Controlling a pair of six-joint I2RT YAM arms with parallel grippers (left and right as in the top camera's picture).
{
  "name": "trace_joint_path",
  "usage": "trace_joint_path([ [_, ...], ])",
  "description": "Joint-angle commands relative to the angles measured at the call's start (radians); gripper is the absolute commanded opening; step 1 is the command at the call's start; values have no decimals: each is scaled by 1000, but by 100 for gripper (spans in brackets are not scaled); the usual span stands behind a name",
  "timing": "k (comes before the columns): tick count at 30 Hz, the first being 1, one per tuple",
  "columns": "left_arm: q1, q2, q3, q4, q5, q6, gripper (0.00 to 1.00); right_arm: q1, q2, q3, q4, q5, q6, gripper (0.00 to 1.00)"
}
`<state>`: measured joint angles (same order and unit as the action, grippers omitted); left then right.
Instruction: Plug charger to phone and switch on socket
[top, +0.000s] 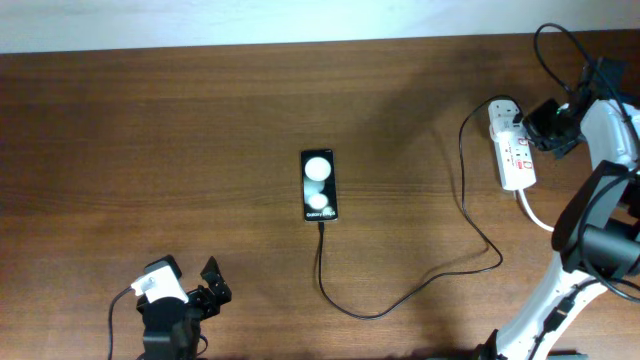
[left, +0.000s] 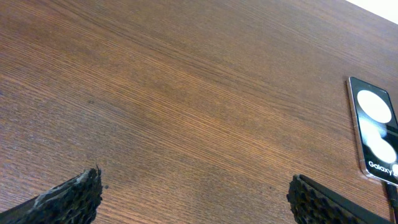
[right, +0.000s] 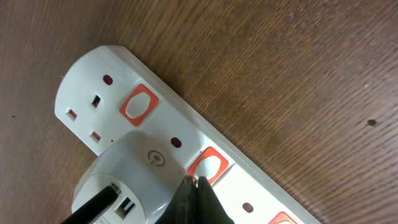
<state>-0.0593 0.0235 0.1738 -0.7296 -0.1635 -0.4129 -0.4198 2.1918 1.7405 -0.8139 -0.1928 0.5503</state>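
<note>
The black phone (top: 319, 185) lies at the table's middle, screen lit, with the thin black charger cable (top: 400, 297) running from its near end to the white plug (right: 127, 180) seated in the white socket strip (top: 512, 148) at the far right. My right gripper (right: 194, 185) is shut, its tips touching the red switch (right: 208, 167) beside the plug. My left gripper (left: 196, 193) is open and empty over bare wood at the near left; the phone (left: 375, 134) shows at its view's right edge.
The strip's thick white cord (top: 535, 215) trails toward the near right by the right arm's base. A second red switch (right: 138, 104) sits next to an unused outlet on the strip. Wooden tabletop (top: 150, 150) all around.
</note>
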Motion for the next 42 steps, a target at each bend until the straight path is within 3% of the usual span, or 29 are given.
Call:
trace_joint_path([
  [1, 3, -2, 1, 2, 3, -5, 99, 34, 57, 23, 16, -1, 9, 4],
  [5, 3, -2, 1, 2, 3, -5, 99, 76, 119, 23, -19, -18, -19, 4],
  [8, 3, -2, 1, 2, 3, -5, 99, 71, 59, 24, -112, 0, -75, 4],
  [13, 3, -2, 1, 2, 3, -5, 99, 18, -316, 24, -270, 77, -213, 4],
  [16, 3, -2, 1, 2, 3, -5, 99, 20, -548, 24, -391, 71, -221, 4],
  [17, 3, -2, 1, 2, 3, -5, 99, 20, -615, 24, -436, 70, -221, 40],
  [18, 3, -2, 1, 2, 3, -5, 99, 20, -668, 24, -485, 71, -221, 99],
  [21, 3, -2, 1, 2, 3, -5, 99, 20, -759, 24, -499, 70, -221, 99],
  [29, 3, -2, 1, 2, 3, -5, 99, 22, -763, 21, -499, 73, -221, 99],
  [33, 3, -2, 1, 2, 3, -5, 99, 37, -993, 21, -499, 74, -221, 99],
  [36, 3, -2, 1, 2, 3, -5, 99, 170, -1194, 21, -499, 74, -222, 99],
  [39, 3, -2, 1, 2, 3, -5, 99, 206, -1342, 21, -500, 108, -222, 99],
  [42, 3, -2, 1, 2, 3, -5, 99, 206, -1485, -52, -456, 111, -370, 99],
])
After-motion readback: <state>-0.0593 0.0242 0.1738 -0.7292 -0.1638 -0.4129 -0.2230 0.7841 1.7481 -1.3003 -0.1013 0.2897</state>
